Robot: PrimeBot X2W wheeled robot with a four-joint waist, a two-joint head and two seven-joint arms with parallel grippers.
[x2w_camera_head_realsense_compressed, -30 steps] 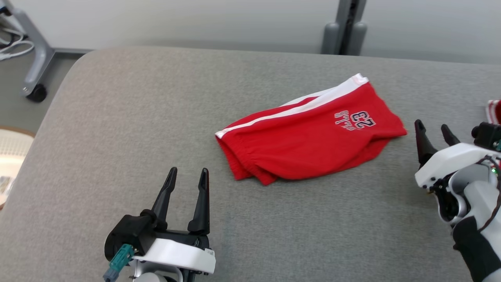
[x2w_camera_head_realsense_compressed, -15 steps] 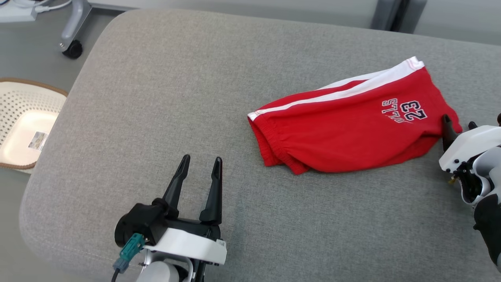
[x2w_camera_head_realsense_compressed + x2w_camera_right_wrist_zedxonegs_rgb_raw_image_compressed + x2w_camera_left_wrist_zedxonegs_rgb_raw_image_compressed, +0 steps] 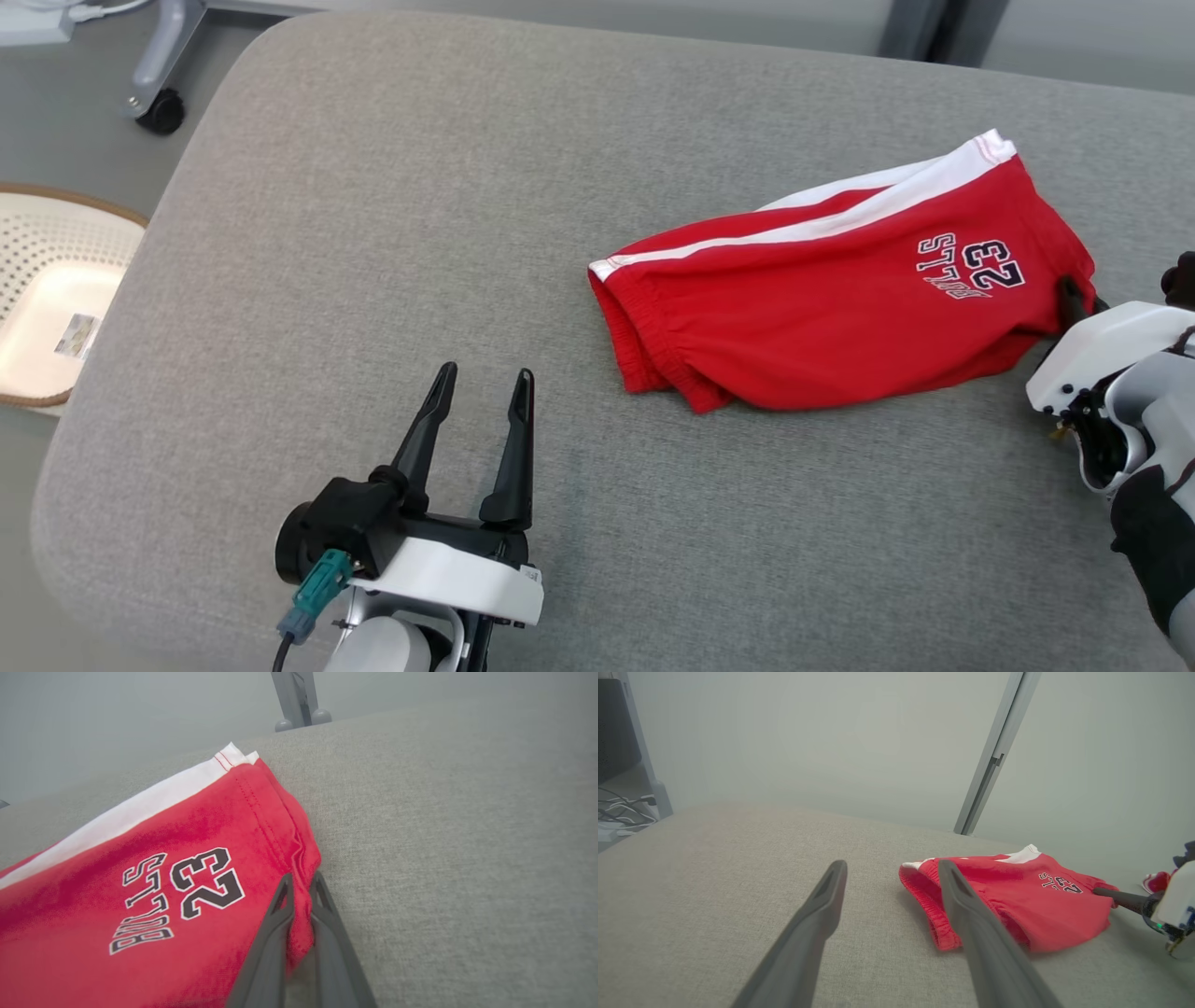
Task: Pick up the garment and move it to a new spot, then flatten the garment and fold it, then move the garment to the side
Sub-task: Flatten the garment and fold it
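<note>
A: Right wrist view, lower centre: why is the right gripper (image 3: 300, 884) closed on the hem of the shorts (image 3: 163, 868)?
B: To lift them off the cushion (image 3: 467, 835), I think. The left gripper (image 3: 484, 375) stands open, head view lower left.

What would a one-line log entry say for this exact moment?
phase: pickup | right gripper: shut on edge of red shorts | left gripper: open, apart from cloth | surface: grey cushion

**Grey Room**

Big soft grey cloth pad (image 3: 373, 233) with round corners. Behind it, plain pale grey wall (image 3: 808, 742) and a slanted grey metal post (image 3: 990, 760). Down on the left, grey floor (image 3: 56, 121), white holey basket (image 3: 37, 245) with brown rim, small black wheel (image 3: 161, 113).
</note>
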